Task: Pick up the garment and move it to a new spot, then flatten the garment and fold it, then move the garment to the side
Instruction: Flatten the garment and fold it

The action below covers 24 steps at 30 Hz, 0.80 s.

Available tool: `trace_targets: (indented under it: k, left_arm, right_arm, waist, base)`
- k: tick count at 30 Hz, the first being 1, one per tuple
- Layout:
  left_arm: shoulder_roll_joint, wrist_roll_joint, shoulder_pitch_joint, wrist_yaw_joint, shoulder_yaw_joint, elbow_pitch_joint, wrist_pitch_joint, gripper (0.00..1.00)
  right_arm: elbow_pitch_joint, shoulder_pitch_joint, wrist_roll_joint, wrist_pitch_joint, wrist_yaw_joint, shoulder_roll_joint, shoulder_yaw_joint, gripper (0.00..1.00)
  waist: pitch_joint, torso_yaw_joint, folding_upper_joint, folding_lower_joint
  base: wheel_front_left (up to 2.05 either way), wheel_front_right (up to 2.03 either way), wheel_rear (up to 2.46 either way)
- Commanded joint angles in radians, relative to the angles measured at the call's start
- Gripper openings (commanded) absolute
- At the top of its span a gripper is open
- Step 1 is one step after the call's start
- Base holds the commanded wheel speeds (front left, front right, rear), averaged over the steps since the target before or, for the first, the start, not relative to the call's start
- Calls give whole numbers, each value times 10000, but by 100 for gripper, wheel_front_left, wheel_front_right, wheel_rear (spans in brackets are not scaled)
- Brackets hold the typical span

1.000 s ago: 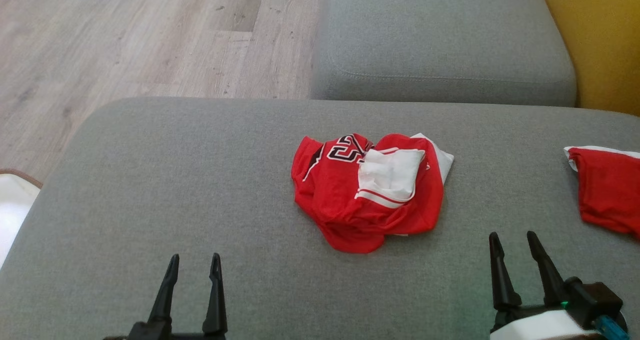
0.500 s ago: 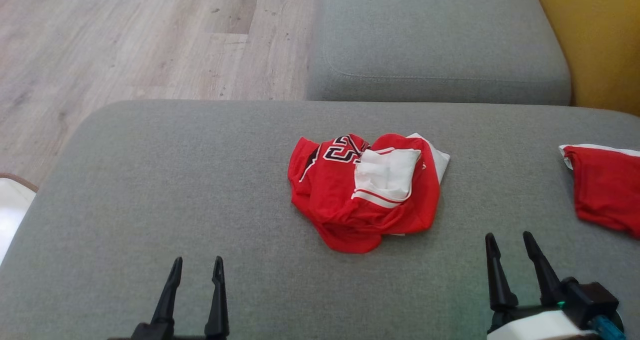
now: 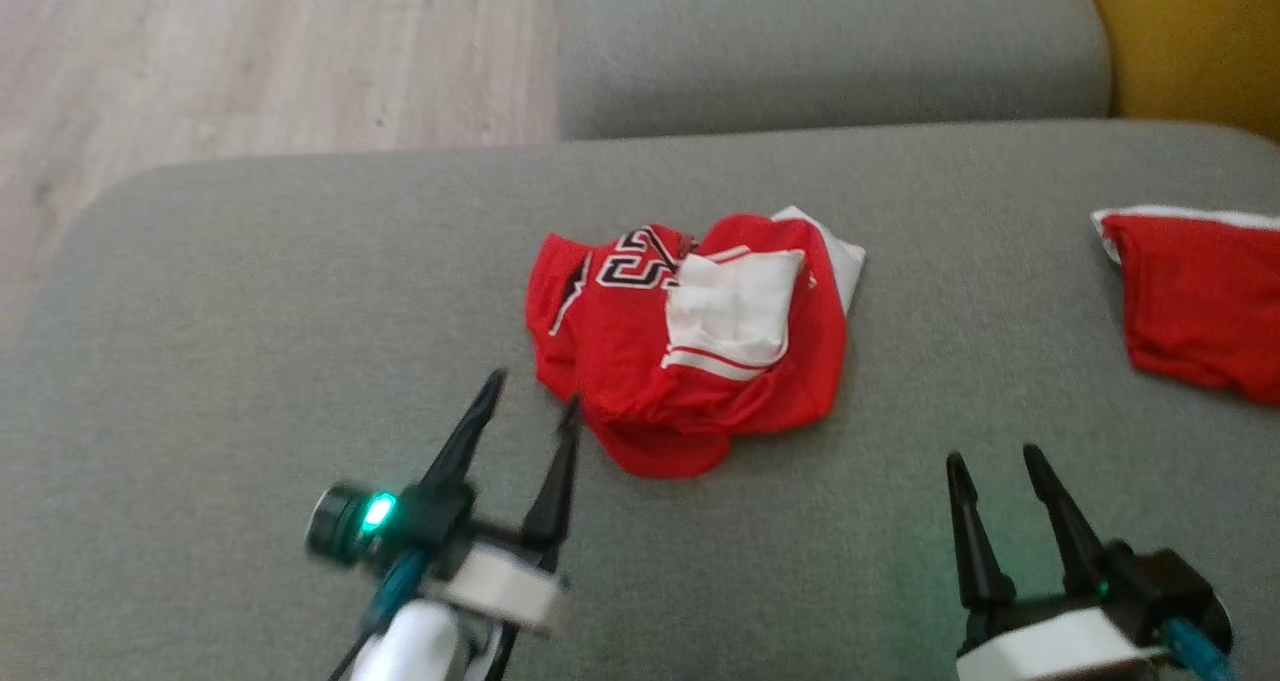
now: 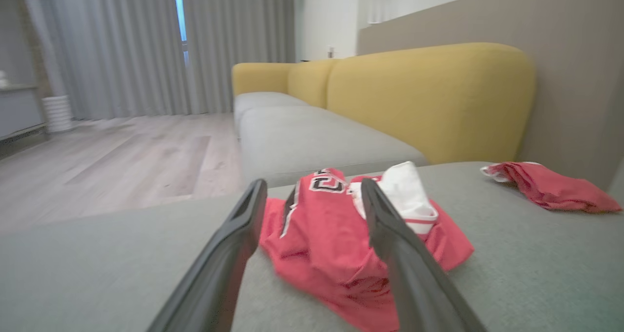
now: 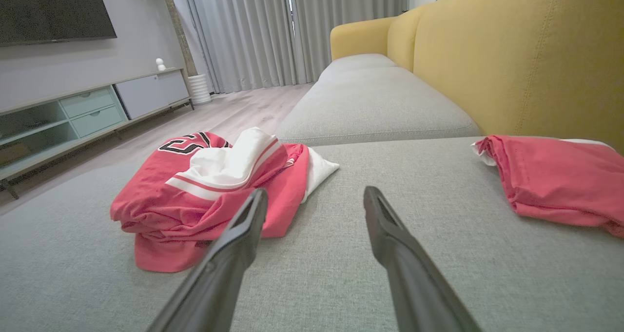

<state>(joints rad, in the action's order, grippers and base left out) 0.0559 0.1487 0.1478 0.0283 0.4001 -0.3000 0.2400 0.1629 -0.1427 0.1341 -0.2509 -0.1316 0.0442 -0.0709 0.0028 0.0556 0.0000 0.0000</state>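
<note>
Garment (image 3: 690, 336) just beyond left pincer (image 3: 532, 401).

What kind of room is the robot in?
Most likely a living room: a grey and yellow sofa, a dark TV on the wall above a low cabinet, and long grey curtains.

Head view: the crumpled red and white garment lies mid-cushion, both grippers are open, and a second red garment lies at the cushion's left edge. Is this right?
Not quite. The second red garment lies at the right edge of the cushion, as the head view shows. The crumpled garment is mid-cushion, and the left gripper and right gripper are open.
</note>
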Motion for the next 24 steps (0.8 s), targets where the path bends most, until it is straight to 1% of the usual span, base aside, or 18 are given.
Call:
trace_targets:
  k: [1,4,9,10,11,15,17,19,22,24]
  left_arm:
    - [-56,-21,1031,68,-16,76,-158,100]
    - [-56,94,2462,230,709,-463,-719,100]
    - [-56,553,4704,332,1897,-1403,-1875,100]
    - [-56,686,5064,362,2147,-1563,-2030,100]
    - [-56,686,5064,362,2147,-1563,-2030,100]
    - [-56,1338,6078,411,3074,-2227,-2587,100]
    - [-56,1513,6428,260,3450,-2669,-2878,100]
    - [-56,1542,6726,-60,3686,-3240,-3196,100]
    - [-56,1199,7146,-597,3963,-4229,-3472,100]
    - [-36,964,7356,-771,4115,-4827,-3493,100]
  right_arm:
    - [-440,792,-97,-109,9,60,-298,100]
    - [-561,1192,-170,-109,9,60,-359,100]
    - [-658,1788,-197,-109,9,60,-585,100]
    - [-668,1883,-184,-109,9,60,-625,100]
    - [-668,1883,-184,-109,9,60,-625,100]
    - [-701,2155,-100,-109,9,60,-685,100]
    - [-681,2241,-69,-109,9,60,-722,100]
    - [-680,2327,-31,-109,9,60,-756,100]
    - [-706,2430,43,-109,9,60,-785,100]
    - [-718,2461,88,-109,9,60,-777,100]
  waist:
    - [630,-424,0,0]
    - [1276,-769,0,0]
    - [2213,-1395,0,0]
    - [2358,-1519,0,0]
    - [2358,-1519,0,0]
    - [2767,-1963,0,0]
    - [2880,-2160,0,0]
    - [2966,-2371,0,0]
    - [3048,-2657,0,0]
    - [3068,-2812,0,0]
  base:
    - [0,0,0]
    - [0,0,0]
    - [0,0,0]
    - [0,0,0]
    - [0,0,0]
    - [0,0,0]
    - [0,0,0]
    - [0,0,0]
    - [0,0,0]
    - [0,0,0]
